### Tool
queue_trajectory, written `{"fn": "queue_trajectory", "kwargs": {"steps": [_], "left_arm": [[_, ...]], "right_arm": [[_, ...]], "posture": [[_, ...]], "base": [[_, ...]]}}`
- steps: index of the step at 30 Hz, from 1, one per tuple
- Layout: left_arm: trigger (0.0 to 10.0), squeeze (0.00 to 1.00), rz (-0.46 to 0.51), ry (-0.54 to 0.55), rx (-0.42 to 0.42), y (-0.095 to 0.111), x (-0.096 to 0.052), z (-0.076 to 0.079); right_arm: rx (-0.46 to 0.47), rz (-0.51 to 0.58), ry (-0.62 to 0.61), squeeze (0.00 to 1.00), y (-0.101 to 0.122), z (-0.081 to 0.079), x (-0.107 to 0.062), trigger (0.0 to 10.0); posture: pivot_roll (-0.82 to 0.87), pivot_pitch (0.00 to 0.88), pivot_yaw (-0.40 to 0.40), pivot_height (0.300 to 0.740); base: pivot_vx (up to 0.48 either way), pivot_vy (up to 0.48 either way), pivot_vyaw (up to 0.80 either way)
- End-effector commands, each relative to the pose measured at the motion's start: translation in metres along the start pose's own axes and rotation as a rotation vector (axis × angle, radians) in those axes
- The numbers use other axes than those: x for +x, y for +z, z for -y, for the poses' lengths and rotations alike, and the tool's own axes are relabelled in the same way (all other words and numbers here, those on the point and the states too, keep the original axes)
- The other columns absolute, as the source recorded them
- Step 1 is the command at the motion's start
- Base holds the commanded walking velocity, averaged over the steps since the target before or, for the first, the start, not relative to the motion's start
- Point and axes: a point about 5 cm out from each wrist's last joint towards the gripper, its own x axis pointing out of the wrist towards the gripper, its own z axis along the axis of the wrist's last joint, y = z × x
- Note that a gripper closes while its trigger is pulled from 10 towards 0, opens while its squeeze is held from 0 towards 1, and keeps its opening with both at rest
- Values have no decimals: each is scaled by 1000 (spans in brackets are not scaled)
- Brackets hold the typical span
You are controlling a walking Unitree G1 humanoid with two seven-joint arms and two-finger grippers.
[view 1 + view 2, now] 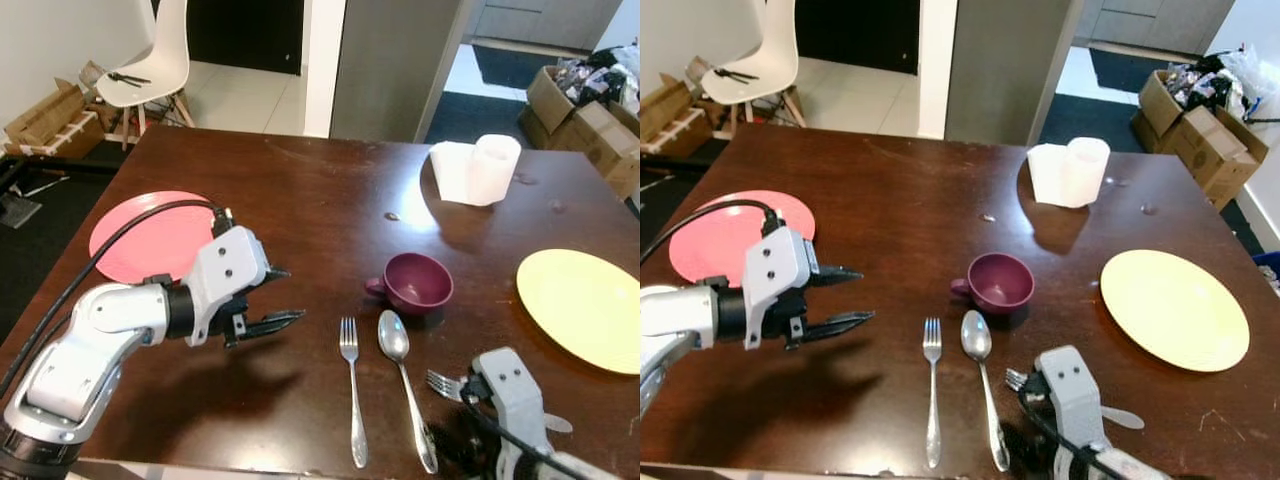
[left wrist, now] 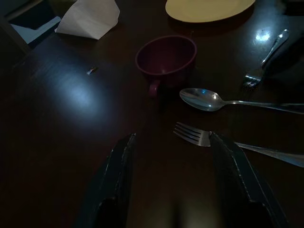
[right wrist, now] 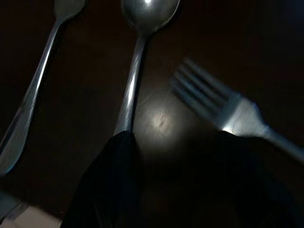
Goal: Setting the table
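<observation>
Cutlery sits mid-surface for you: fork (image 1: 350,380) and spoon (image 1: 403,385) side by side, just in front of the maroon cup (image 1: 415,284). Your left gripper (image 1: 272,298) hovers over the dark wooden surface (image 1: 320,190), jaws apart, pointing toward that fork, the pink plate (image 1: 150,235) behind it. Your right gripper (image 3: 178,190) is low at the near edge, jaws apart, a second fork (image 1: 448,385) just beside it. Yellow plate (image 1: 585,308) lies far right, white napkin (image 1: 470,170) behind.
</observation>
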Motion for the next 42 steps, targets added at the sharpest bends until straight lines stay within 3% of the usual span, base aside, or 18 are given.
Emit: {"fn": "queue_trajectory", "kwargs": {"steps": [1,5,11,17,30,42], "left_arm": [[10000,0,-5,-8,3,-2,1,1],[10000,0,-9,3,1,-2,2,0],[10000,0,-9,16,-3,-2,2,0],[10000,0,-7,21,-6,-3,3,2],[10000,0,32,-75,-37,1,14,21],[10000,0,32,-50,-38,2,14,21]], "right_arm": [[15,-31,-11,0,-8,2,5,10000],[-22,-20,21,0,-6,1,21,10000],[-57,-21,99,0,-4,-12,29,10000],[-70,63,182,0,14,-25,36,10000],[-92,59,-33,0,15,5,39,10000],[-74,255,-66,0,54,-2,54,10000]], "posture": [[-106,88,58,740],[-87,88,62,740],[-82,88,54,740],[-78,89,48,740],[-89,86,52,740],[-54,67,46,740]], "base": [[0,0,0],[0,0,0],[0,0,0],[0,0,0],[0,0,0],[0,0,0]]}}
